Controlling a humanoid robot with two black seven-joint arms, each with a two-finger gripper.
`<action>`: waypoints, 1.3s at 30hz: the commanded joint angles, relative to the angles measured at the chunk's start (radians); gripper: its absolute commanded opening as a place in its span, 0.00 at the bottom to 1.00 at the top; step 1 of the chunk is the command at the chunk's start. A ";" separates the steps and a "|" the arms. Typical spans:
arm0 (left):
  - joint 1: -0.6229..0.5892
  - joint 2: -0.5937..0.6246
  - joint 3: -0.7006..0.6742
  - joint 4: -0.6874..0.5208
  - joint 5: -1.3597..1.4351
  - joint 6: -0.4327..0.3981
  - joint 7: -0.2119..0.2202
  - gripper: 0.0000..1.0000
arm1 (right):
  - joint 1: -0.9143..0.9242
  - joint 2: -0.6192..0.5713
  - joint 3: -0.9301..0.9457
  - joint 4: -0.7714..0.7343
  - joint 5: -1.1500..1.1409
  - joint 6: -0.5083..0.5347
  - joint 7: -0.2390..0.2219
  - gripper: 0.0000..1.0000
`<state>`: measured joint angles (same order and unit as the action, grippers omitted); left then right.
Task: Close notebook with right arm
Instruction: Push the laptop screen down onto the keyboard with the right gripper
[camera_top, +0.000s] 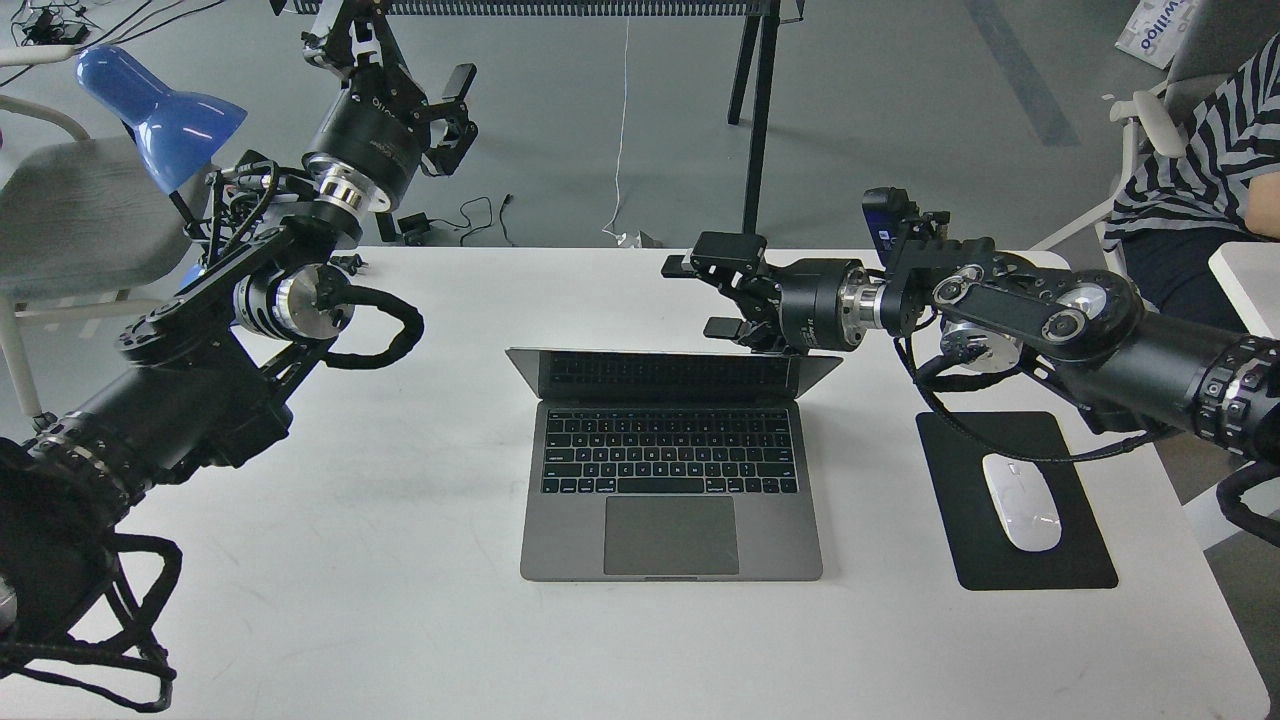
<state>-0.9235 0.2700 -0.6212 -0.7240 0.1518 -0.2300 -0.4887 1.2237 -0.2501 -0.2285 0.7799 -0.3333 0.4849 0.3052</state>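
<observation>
The notebook (670, 535), a slim grey laptop with black keys, lies at the middle of the white table (400, 600). Its lid (672, 373) leans a little forward over the keyboard, so only a narrow strip of screen shows. My right gripper (718, 290) is open, with its fingers spread one above the other. It sits just behind and above the right half of the lid's top edge, and its lower finger (735, 328) is close to or touching the lid. My left gripper (452, 112) is open and empty, raised high beyond the table's far left corner.
A black mouse pad (1040, 565) with a white mouse (1020, 500) lies to the right of the notebook, under my right forearm. A blue lamp (160, 100) and a chair stand at the far left. A person in a striped shirt (1200, 150) sits at the far right.
</observation>
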 joint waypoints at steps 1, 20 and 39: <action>0.000 0.000 0.000 0.000 0.000 0.000 0.000 1.00 | -0.003 0.002 -0.018 0.018 -0.007 0.000 0.000 1.00; 0.000 0.000 0.002 0.003 0.000 -0.002 0.000 1.00 | -0.061 0.012 -0.083 0.160 -0.179 -0.005 -0.020 1.00; 0.000 0.000 0.000 0.003 0.000 -0.002 0.000 1.00 | -0.110 0.035 -0.192 0.162 -0.233 -0.040 -0.028 1.00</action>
<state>-0.9236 0.2700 -0.6205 -0.7206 0.1519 -0.2317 -0.4887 1.1165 -0.2196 -0.4105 0.9420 -0.5659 0.4533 0.2797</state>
